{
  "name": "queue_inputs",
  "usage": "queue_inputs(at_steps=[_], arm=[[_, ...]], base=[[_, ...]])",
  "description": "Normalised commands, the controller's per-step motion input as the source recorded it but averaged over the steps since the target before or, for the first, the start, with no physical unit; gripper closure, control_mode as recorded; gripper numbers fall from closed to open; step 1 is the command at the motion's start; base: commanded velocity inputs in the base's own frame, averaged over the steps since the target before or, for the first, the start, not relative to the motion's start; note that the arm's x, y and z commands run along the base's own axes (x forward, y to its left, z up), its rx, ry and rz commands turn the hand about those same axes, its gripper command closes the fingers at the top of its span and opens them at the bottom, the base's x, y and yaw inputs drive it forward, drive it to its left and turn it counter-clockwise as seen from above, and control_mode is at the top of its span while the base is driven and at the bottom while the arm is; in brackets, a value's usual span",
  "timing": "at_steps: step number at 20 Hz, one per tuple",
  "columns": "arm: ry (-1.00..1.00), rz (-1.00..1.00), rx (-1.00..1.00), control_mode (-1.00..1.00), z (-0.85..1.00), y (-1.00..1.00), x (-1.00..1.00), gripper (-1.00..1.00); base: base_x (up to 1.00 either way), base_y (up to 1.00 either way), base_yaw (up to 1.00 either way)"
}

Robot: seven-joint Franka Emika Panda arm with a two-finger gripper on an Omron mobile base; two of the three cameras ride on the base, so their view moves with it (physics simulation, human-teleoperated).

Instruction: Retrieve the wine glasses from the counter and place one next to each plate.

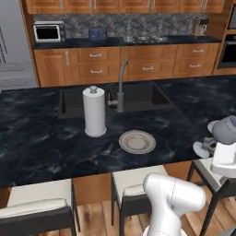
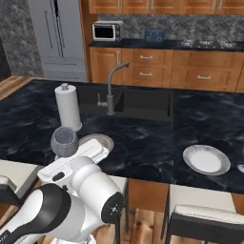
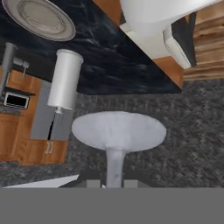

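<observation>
My gripper [image 3: 113,183] is shut on the thin stem of a clear grey-tinted wine glass [image 3: 118,130], whose round foot faces the hand camera. In the left base view the gripper [image 1: 213,144] holds the wine glass [image 1: 226,129] tilted in the air over the black counter's [image 1: 41,143] near edge, to the right of a whitish plate [image 1: 137,141]. From the right base view the glass bowl [image 2: 64,141] hangs just left of that plate [image 2: 97,139], which the arm partly hides. A second plate [image 2: 206,159] lies farther right on the counter.
A white paper towel roll [image 1: 94,112] stands left of the sink [image 1: 138,97] and its grey tap [image 1: 121,85]. Cushioned stools [image 1: 133,182] line the counter's near side. A small pale object [image 2: 241,167] is cut off by the right edge.
</observation>
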Motion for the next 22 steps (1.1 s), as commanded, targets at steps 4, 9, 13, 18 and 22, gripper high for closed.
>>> queue_inputs(at_steps=[4, 9, 13, 18, 22], arm=[[0.0, 0.0, 0.0, 1.0, 0.0, 0.0, 0.0, 1.0], [0.0, 0.0, 0.0, 1.0, 0.0, 0.0, 0.0, 1.0], [0.0, 0.0, 0.0, -1.0, -0.02, 0.0, 0.15, 1.0], [0.03, 0.0, 0.0, -1.0, -0.11, -0.15, 0.68, 1.0], [0.0, -0.01, -0.03, -1.0, -0.39, 0.0, 0.93, 1.0]], base=[[0.65, 0.04, -0.4], [0.23, 0.0, -0.39], [0.41, 0.06, -0.13], [0.0, 0.0, 0.0], [0.0, 0.0, 0.0]])
